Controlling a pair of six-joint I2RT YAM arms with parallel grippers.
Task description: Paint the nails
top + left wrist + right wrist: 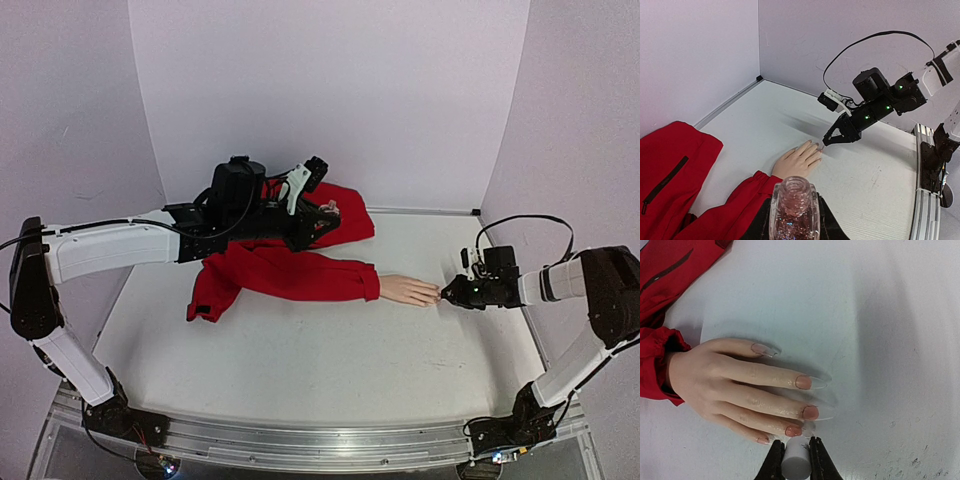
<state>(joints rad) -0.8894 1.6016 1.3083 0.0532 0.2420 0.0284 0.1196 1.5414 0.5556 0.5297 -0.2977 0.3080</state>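
The pale mannequin hand [406, 290] lies flat on the table, its red sleeve [290, 272] running left. Its nails [810, 412] look pinkish with long clear tips; the ring-finger nail [793, 430] glistens. My right gripper [796, 442] is shut on a white cap [796, 462] right at the ring and little fingertips; the brush under the cap is hidden. From the left wrist view, the right gripper [832, 140] touches down at the fingertips of the hand [797, 160]. My left gripper [794, 215] is shut on an uncapped glitter polish bottle [794, 200], held above the sleeve.
A red jacket body [340, 215] is bunched at the back beneath the left arm. Lilac walls [330, 90] close in the back and sides of the white table [300, 350]. A metal rail [300, 440] runs along the near edge.
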